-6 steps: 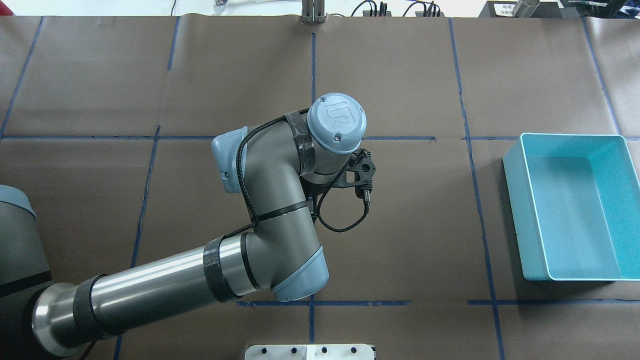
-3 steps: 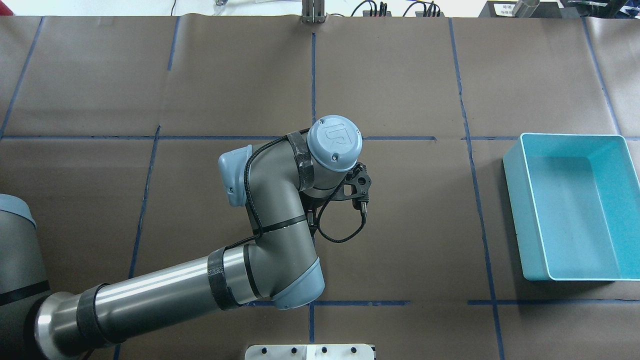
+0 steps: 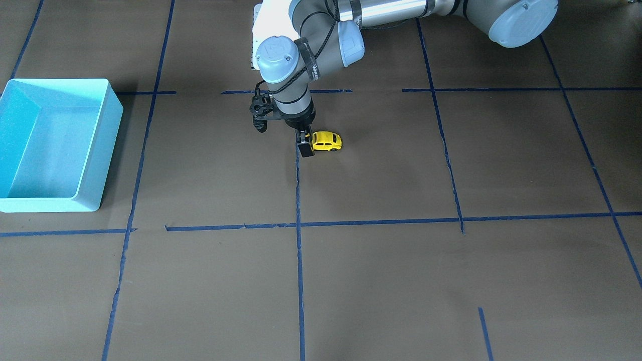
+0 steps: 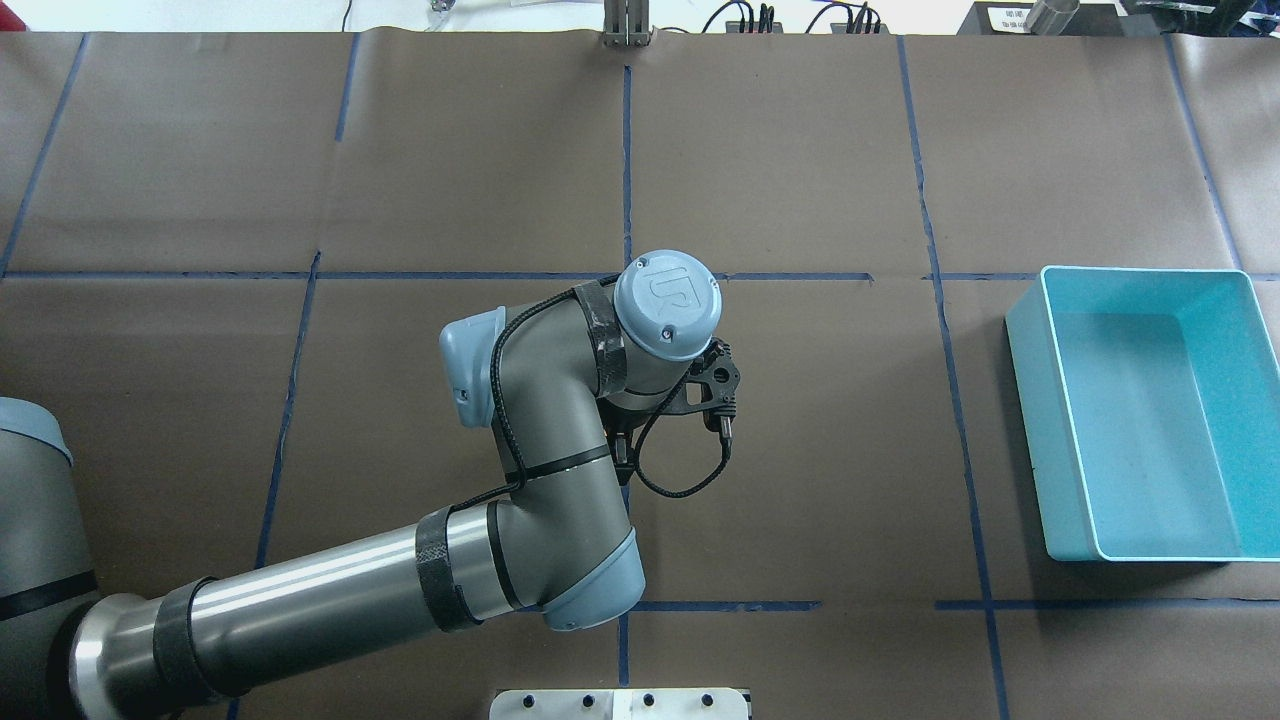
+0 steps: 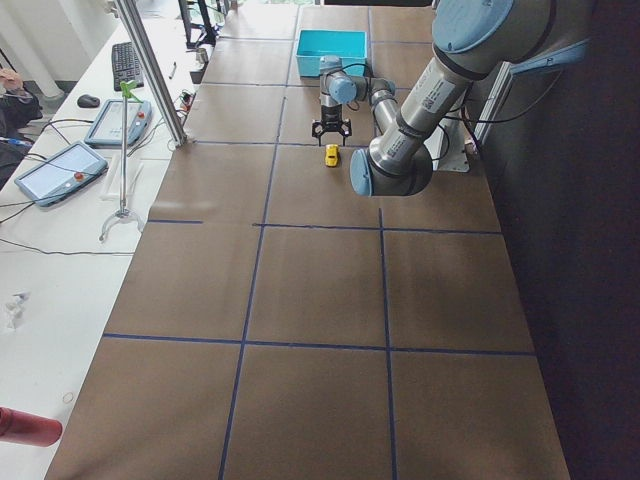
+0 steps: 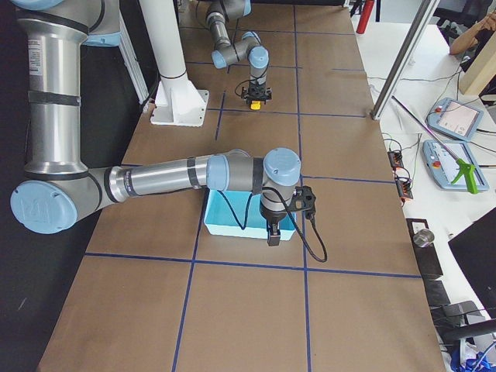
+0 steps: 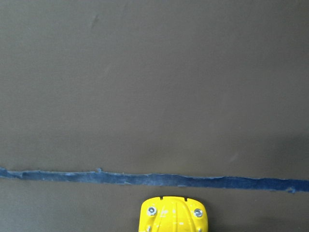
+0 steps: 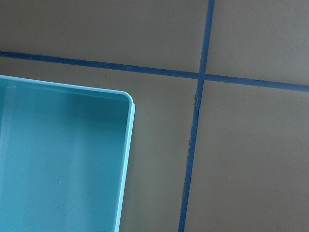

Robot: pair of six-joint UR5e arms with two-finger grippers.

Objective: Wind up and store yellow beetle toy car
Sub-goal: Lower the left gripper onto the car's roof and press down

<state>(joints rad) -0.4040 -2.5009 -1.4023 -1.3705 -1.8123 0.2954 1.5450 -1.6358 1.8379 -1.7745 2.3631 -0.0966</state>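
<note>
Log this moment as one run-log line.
left gripper: low at car, grip unclear | car: mid-table, outside bin | right gripper: at bin's edge, state unclear | bin: empty

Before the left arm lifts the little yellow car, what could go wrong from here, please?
The left tool sits at one end of the small yellow beetle-shaped toy car, so a grip there may let it pivot or slip. The light blue plastic bin lies far off, and the right tool hangs by its rim, perhaps in the way.
</note>
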